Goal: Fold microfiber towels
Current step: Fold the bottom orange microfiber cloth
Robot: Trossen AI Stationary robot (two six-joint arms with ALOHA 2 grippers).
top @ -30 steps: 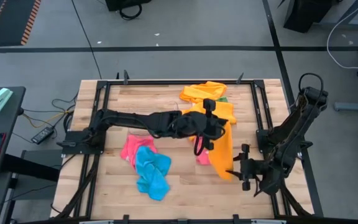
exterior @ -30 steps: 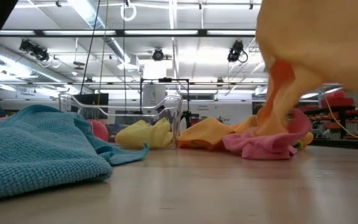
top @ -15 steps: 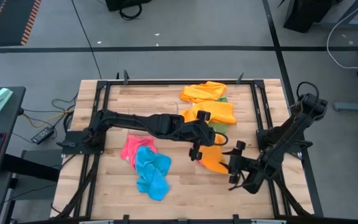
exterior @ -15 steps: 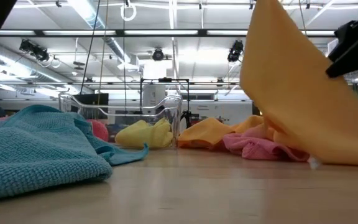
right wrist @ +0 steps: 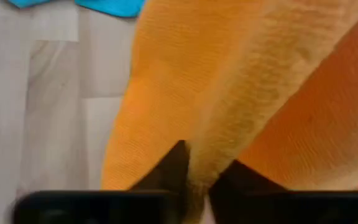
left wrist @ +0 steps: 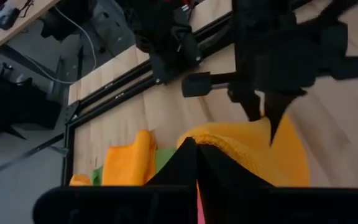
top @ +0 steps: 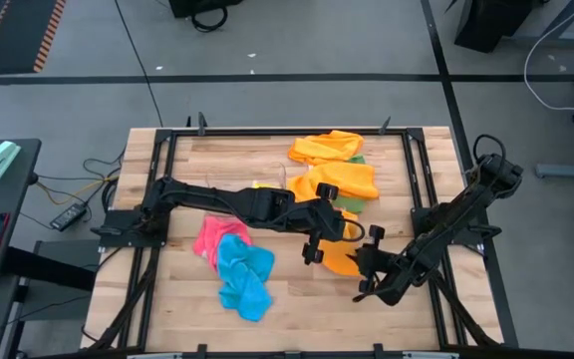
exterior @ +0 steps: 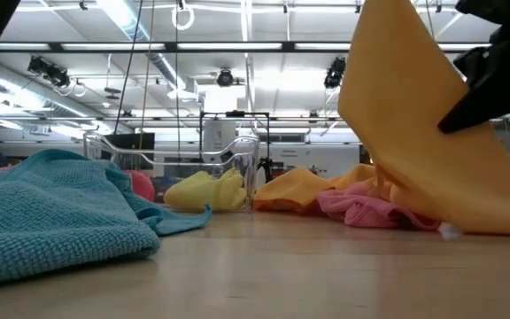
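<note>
The orange towel (top: 342, 257) is hanging stretched between both grippers near the table's front centre, its long axis sloping down from the left gripper (top: 325, 239) toward the right gripper (top: 365, 269). Both are pinching it with fingers closed. Two more orange towels (top: 332, 148) are lying at the back, one blue towel (top: 241, 274) and a pink towel (top: 207, 237) at front left. The wooden table (top: 217, 165) is standing on grey floor.

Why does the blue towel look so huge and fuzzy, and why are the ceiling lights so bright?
Low view: the blue towel lies right by the lens, so it looms large and soft; the ceiling lights glare white. Right wrist view: the orange towel fills most of the picture, slightly blurred.
</note>
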